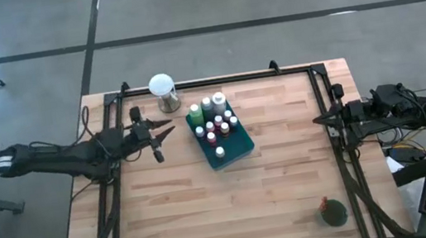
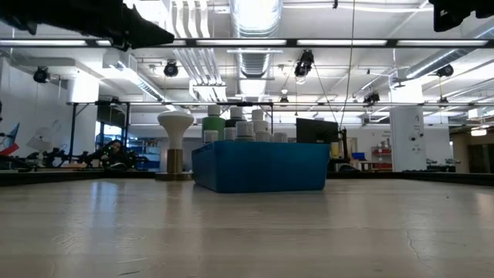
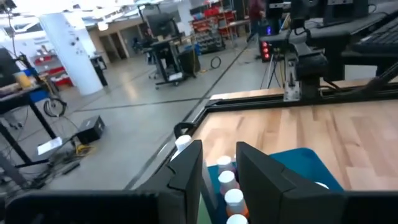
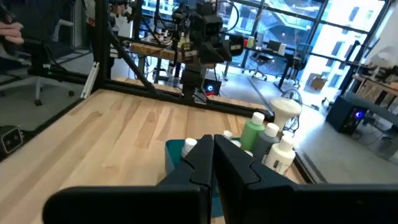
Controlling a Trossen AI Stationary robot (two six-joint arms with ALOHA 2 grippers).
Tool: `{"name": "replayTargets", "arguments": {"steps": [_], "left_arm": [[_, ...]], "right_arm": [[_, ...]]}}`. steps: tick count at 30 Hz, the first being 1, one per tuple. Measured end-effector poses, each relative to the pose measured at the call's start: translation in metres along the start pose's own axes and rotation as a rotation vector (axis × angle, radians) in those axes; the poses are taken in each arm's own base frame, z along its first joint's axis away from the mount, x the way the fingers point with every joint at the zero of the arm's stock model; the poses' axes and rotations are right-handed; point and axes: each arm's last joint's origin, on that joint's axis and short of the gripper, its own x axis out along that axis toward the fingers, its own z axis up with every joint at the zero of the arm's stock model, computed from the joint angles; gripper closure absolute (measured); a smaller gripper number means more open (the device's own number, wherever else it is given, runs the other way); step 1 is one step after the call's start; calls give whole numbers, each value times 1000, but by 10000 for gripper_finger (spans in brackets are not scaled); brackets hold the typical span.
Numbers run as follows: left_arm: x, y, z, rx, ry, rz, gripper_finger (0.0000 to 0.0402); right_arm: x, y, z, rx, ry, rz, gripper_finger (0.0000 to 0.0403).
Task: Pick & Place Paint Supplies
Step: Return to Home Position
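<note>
Retraction to home is the step in hand. Your left hand point(image 1: 164, 139) hovers just beside the blue tray point(image 1: 234, 151), on the left arm's side, with its fingers parted and gripping nothing. In the low view that arm rides well above the bottle caps. Your right hand point(image 1: 319, 120) sits at the right edge of the surface point(image 1: 209, 211), fingers pressed together and empty, well apart from the tray. It appears to be parked.

The paint bottles point(image 1: 213, 120) stand upright in the tray, white caps up, crowded toward the end nearest the white globe point(image 1: 162, 87). The tray's other end is bare except for one small bottle.

To perform the step well:

1. Draw the left hand straight back along its own arm line, away from the tray.
2. Hold the present height until the hand is clear of the tray, and do not dip toward the caps.
3. Avoid any sideways sweep, because the globe stands near both the hand and the tray.
4. Leave the right arm where it is.

One dark green item point(image 1: 332, 213) lies near the surface's corner on the right arm's side. You cannot tell what it is from here, so verify it before judging the task complete.
</note>
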Motion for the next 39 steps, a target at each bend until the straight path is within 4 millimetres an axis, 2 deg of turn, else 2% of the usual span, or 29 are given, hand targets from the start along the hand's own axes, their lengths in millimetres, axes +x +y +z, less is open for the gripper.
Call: {"name": "replayTargets", "arguments": {"steps": [2, 10, 19, 39], "left_arm": [[0, -2, -9, 8, -19, -8, 298], [-3, -9, -39, 10, 33, -36, 298], [-3, -9, -39, -37, 21, -32, 298], [-1, -11, -46, -68, 64, -40, 298]], "right_arm": [[0, 0, 0, -16, 0, -1, 394], [0, 0, 1, 97, -12, -6, 394], [-19, -2, 4, 89, -110, 12, 394], [15, 2, 4, 73, 66, 55, 394]]}}
